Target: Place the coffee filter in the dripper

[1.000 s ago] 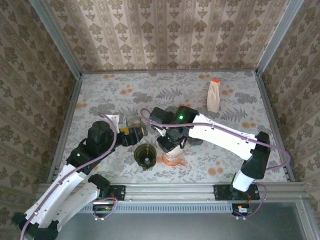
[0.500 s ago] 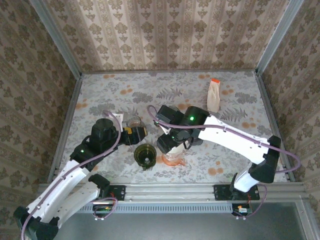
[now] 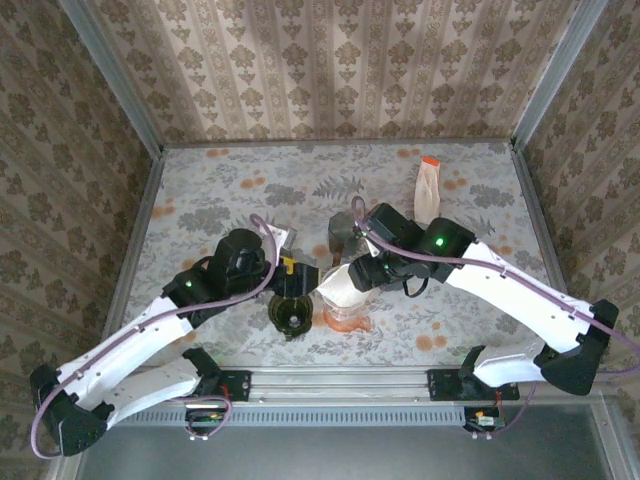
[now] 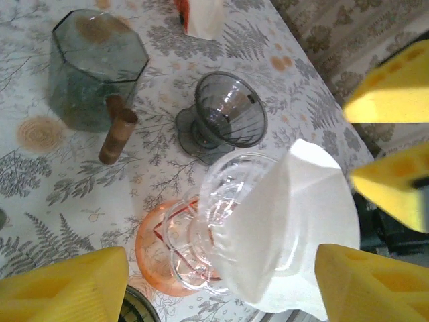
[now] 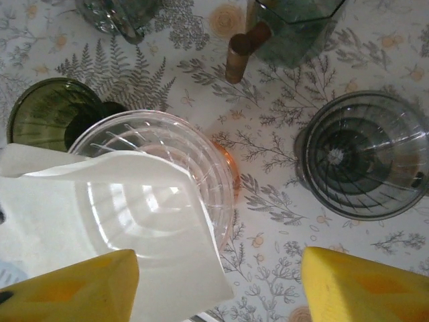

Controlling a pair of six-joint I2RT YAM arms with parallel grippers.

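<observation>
A clear glass dripper point(image 4: 201, 221) point(image 5: 167, 144) on an orange base point(image 3: 346, 320) stands near the table's front edge. The white paper coffee filter point(image 3: 338, 286) point(image 4: 295, 221) point(image 5: 100, 215) sits tilted in its cone and sticks out over one side of the rim. My left gripper point(image 3: 290, 268) point(image 4: 221, 268) is open, its yellow fingers point(image 4: 67, 288) just left of the dripper and filter, pointing toward them. My right gripper point(image 3: 364, 272) point(image 5: 220, 268) is open just right of the dripper, and one filter corner lies beside its left finger point(image 5: 67, 288). The right arm's yellow pads point(image 4: 395, 87) face the left wrist camera.
A green dripper point(image 3: 291, 310) point(image 5: 47, 121) stands just left of the clear one. Behind are a grey glass dripper point(image 4: 224, 121) point(image 5: 365, 154) and a glass carafe point(image 4: 94, 67) with a wooden handle point(image 5: 241, 47). A filter packet point(image 3: 428, 190) stands far right.
The right gripper opened, let go of the filter and drew back to the right. The left arm swung right, bringing its narrowing fingers up to the left side of the dripper. The filter now stands uncovered in the dripper.
</observation>
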